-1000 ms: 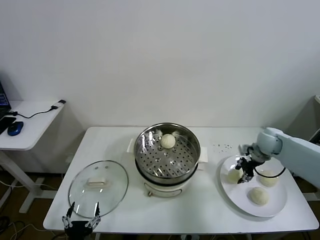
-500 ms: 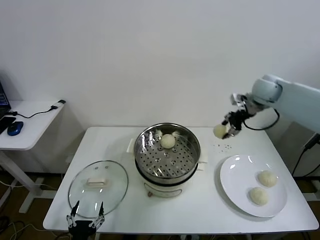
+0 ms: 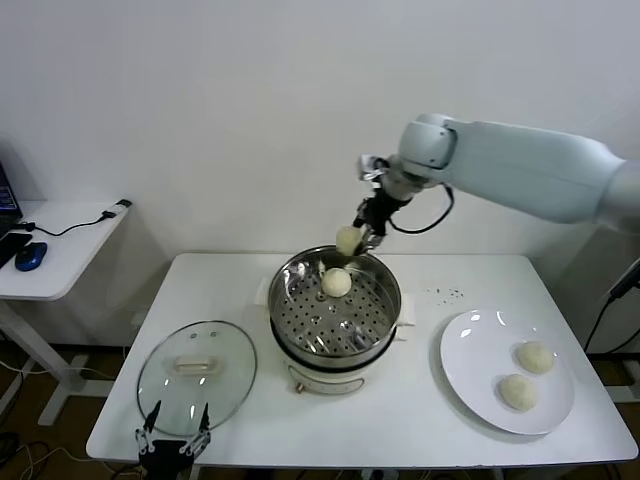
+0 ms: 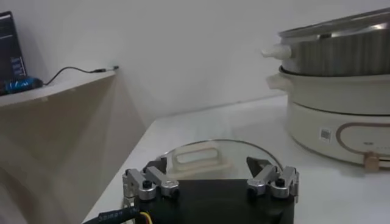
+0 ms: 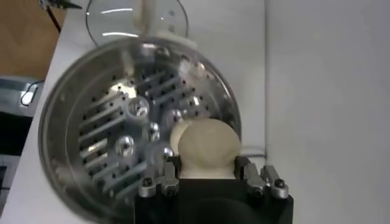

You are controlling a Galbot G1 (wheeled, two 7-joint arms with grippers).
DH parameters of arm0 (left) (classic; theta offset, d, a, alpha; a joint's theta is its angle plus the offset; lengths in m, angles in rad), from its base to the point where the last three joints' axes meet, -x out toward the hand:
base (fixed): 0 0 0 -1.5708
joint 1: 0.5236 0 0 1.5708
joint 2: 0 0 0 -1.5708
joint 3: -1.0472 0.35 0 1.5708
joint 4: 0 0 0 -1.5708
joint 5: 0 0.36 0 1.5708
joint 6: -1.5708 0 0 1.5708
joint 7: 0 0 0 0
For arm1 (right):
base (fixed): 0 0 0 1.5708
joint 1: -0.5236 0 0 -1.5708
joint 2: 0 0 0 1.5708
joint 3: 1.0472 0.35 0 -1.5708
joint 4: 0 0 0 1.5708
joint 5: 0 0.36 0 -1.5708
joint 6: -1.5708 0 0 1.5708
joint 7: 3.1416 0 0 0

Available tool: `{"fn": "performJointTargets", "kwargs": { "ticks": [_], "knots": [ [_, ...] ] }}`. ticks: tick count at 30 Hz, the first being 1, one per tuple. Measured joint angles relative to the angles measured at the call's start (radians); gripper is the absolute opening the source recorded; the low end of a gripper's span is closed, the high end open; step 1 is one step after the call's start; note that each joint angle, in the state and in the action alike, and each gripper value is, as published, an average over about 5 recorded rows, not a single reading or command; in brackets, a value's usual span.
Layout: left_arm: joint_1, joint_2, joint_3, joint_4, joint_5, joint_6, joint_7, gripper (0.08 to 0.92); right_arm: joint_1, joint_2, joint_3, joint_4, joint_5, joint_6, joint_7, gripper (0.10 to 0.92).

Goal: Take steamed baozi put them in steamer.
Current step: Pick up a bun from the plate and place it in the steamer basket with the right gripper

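Note:
My right gripper (image 3: 352, 240) is shut on a cream-white baozi (image 3: 348, 240) and hangs just above the far rim of the steamer (image 3: 390, 305). In the right wrist view the held baozi (image 5: 207, 146) sits between the fingers, over the perforated tray (image 5: 103, 152). One baozi (image 3: 336, 283) lies inside the steamer at the back. Two more baozi (image 3: 534, 357) (image 3: 518, 391) rest on the white plate (image 3: 470, 365) at the right. My left gripper (image 3: 174, 440) is parked open at the table's front left edge, beside the glass lid (image 4: 207, 159).
The glass lid (image 3: 196, 377) lies flat on the table left of the steamer. A side desk (image 3: 60, 250) with a mouse and cable stands at the far left. Small dark specks (image 3: 445, 294) mark the table behind the plate.
My right arm lifted one baozi off the plate and carried it left across the table to above the steamer's far rim. The plate now holds two. The left arm stayed put.

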Motion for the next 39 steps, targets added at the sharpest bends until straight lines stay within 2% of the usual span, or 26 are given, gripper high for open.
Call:
{"fn": "performJointTargets", "kwargs": {
  "ticks": [10, 22, 31, 39],
  "knots": [
    [-0.003, 0.007, -0.009, 0.007, 0.005, -0.004, -0.001, 0.823, -0.095, 0.122, -0.025, -0.015, 0.018, -0.027, 0.046, 0.568],
    [-0.001, 0.006, -0.009, 0.012, 0.014, -0.004, 0.000, 0.823, -0.160, 0.174, -0.042, -0.035, 0.017, -0.038, 0.063, 0.586],
    [0.002, 0.004, -0.008, 0.015, 0.018, -0.006, -0.001, 0.823, -0.164, 0.174, -0.037, -0.031, 0.016, -0.045, 0.066, 0.793],
    [0.003, 0.004, -0.007, 0.017, 0.020, -0.007, -0.002, 0.823, -0.112, 0.122, -0.036, 0.014, 0.014, -0.035, 0.050, 0.823]
  ]
}}
